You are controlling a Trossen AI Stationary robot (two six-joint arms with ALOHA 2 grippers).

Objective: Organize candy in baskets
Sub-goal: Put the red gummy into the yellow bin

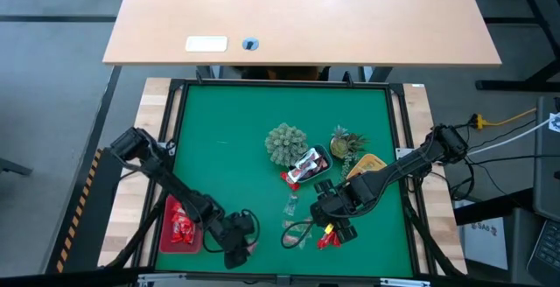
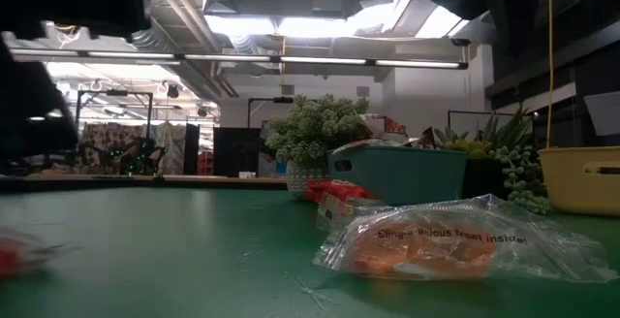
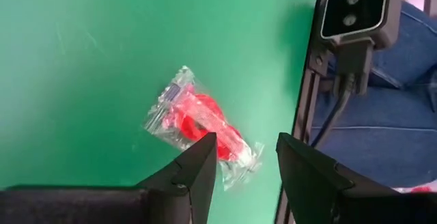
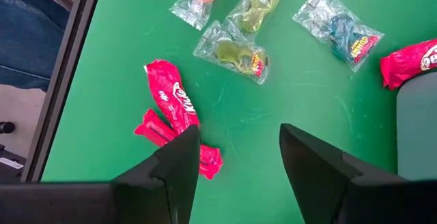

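The surface [image 1: 236, 147] is covered by a green mat inside a black frame, with pale wood showing at both sides. Beyond it stands a light wooden desk [image 1: 350, 16] carrying a white rectangular object [image 1: 206, 45]. The floor [image 1: 52, 68] is grey. In the low view, an open ceiling with ducts and strip lights [image 2: 291, 17] spans a dim workshop.

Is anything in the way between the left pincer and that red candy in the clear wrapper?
No, nothing visible is. The left pincer hangs open right over the red candy, with only bare green mat around it. The right pincer is elsewhere, above other sweets.
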